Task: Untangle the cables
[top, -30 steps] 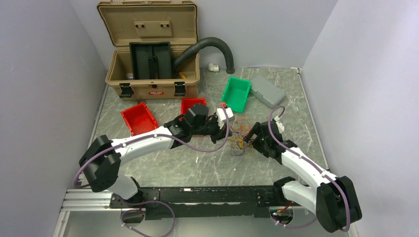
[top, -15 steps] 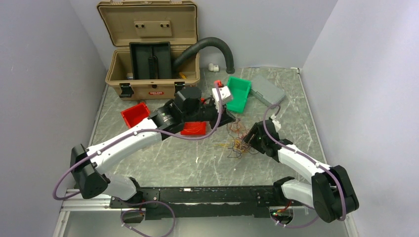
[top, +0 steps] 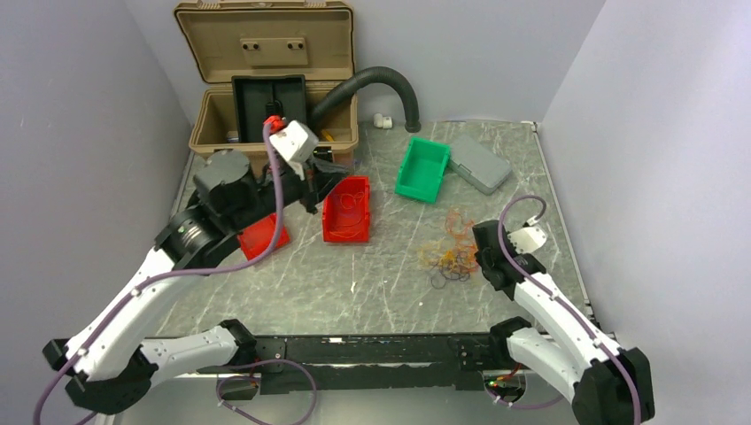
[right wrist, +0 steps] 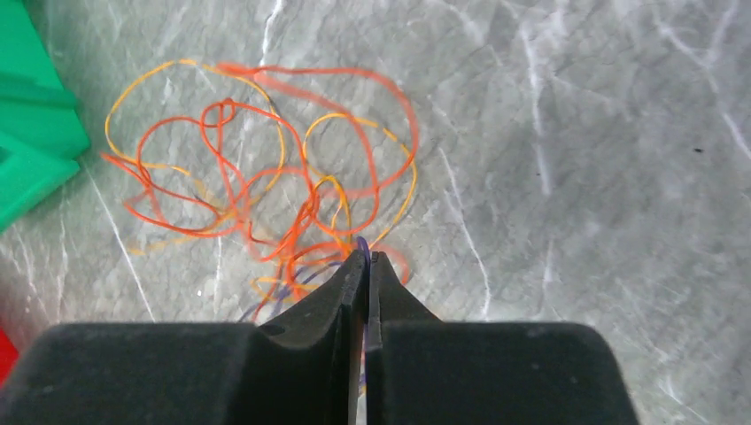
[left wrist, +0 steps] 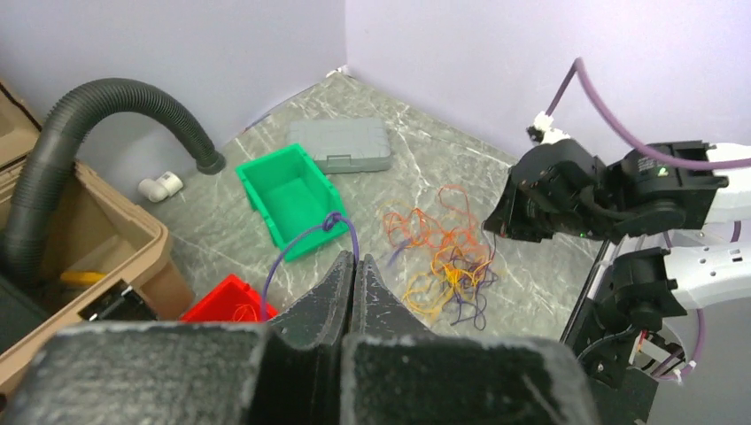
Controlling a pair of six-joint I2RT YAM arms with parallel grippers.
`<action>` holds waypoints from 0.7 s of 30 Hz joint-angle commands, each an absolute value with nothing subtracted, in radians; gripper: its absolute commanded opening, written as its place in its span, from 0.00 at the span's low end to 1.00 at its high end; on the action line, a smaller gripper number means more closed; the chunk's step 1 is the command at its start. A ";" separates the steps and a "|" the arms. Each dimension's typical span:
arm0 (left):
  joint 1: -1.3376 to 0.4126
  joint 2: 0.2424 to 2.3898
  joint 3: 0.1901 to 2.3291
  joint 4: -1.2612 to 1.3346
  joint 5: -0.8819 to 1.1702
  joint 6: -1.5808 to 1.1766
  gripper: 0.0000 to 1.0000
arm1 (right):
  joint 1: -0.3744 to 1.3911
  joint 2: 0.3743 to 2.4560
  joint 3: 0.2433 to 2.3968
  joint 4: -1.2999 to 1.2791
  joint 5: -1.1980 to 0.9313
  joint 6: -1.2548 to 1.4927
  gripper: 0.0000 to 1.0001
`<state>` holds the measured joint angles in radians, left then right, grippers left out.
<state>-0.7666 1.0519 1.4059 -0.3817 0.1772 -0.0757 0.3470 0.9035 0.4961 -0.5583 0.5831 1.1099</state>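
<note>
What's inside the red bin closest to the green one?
A few thin orange cables lie looped inside the red bin. They are too fine to count from above, and the left gripper covers most of the bin in the wrist view.

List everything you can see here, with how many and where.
toolbox: one, tan, open, back left
tray: one, black, in toolbox
hose: one, black, from toolbox to table
fitting: one, white, by hose end
green bin: one, green, back centre
case: one, grey, beside green bin
red bins: two, red, one mid-table holding orange strands, one left of it
cables: many, orange, yellow, red, purple, tangled right of centre
purple cable: one, purple, hanging from left gripper
table: one, grey marble
left gripper: one, black, shut on purple cable
right gripper: one, black, shut, seemingly on cables
</note>
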 commanded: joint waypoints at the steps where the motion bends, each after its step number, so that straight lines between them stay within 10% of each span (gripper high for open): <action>1: -0.756 0.999 1.321 -0.415 0.157 -0.075 0.00 | 0.343 0.799 0.528 -0.658 0.683 1.129 0.04; 8: -0.750 0.905 1.186 -0.480 0.116 -0.076 0.00 | 0.342 0.703 0.544 -0.745 0.749 1.067 0.02; 14: -0.751 0.877 1.129 -0.463 0.181 -0.075 0.00 | 0.342 0.636 0.554 -0.579 0.435 0.716 0.91; 21: -0.751 0.874 1.160 -0.496 0.179 -0.059 0.00 | 0.347 0.589 0.481 -0.349 -0.029 0.544 0.94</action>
